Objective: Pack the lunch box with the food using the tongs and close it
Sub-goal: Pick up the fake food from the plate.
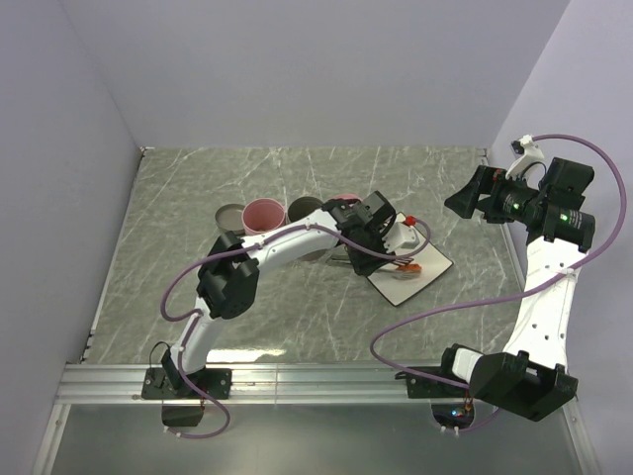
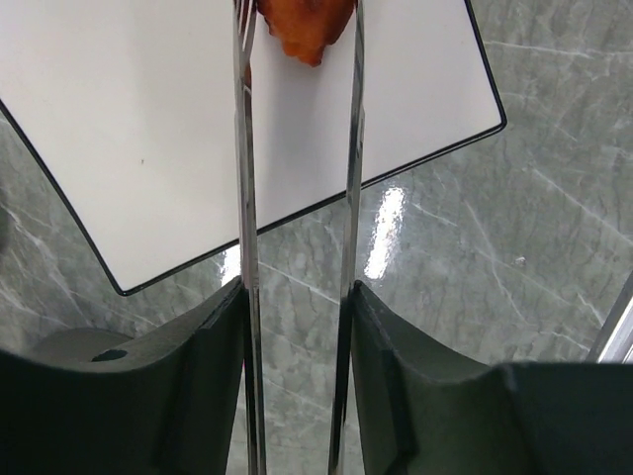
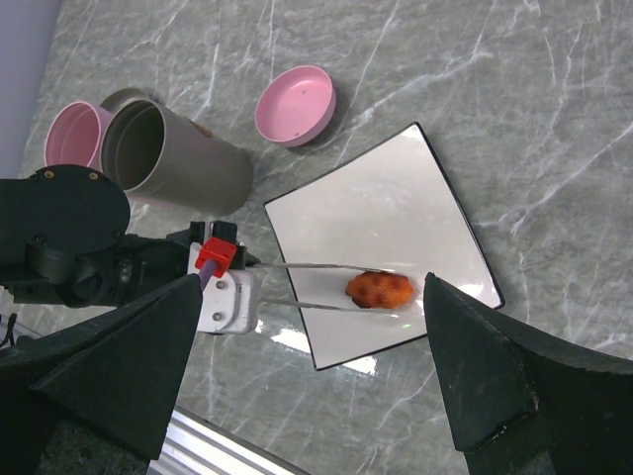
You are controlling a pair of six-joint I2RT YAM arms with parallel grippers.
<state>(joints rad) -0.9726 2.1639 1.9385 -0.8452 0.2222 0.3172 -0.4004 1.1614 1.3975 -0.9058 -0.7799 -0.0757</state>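
My left gripper (image 2: 297, 292) (image 1: 361, 233) is shut on the tongs (image 2: 244, 198) (image 3: 326, 266), pressing the two silver arms from both sides. The tongs reach out over the white plate (image 2: 148, 129) (image 3: 396, 198). Their tips flank a reddish-orange lump of food (image 3: 380, 289) (image 2: 305, 25) (image 1: 407, 267) lying on the plate, close against both its sides. The lunch box shows as a grey round tub (image 3: 173, 163) (image 1: 302, 210) with a pink cup (image 3: 74, 134) (image 1: 263, 216) beside it and a pink lid (image 3: 295, 91) lying apart. My right gripper (image 3: 315, 287) (image 1: 465, 198) hangs open and high at the right, holding nothing.
Another grey round container (image 1: 229, 216) stands left of the pink cup. The plate sits askew on the marble tabletop (image 1: 178, 277), one corner pointing at the near edge. A metal rail (image 1: 316, 381) runs along the near edge. Walls close in the back and both sides.
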